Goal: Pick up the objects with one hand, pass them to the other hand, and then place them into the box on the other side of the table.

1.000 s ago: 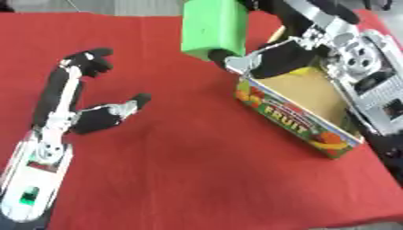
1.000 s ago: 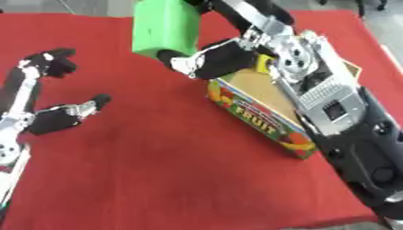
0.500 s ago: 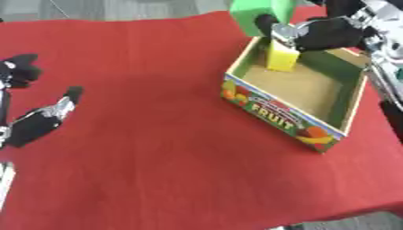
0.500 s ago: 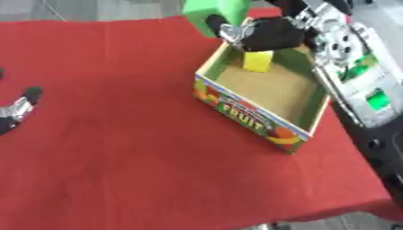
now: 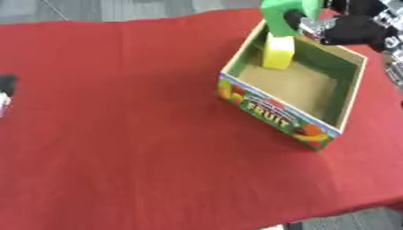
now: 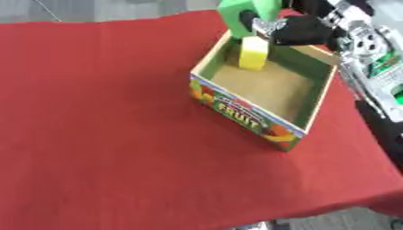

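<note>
Since half second ago, right hand [image 6: 303, 30] carrying green block [image 6: 240, 13] over box [image 6: 260, 122] far corner, fingers pinching it, beside yellow block [image 6: 253, 53] inside. Left hand [image 5: 5, 90] showing at left edge, fingers unclear.

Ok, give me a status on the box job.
Done: a yellow block is in the box. In hand: the right robot hand holds a green block over the box's far corner. Left: lowering and releasing it.
</note>
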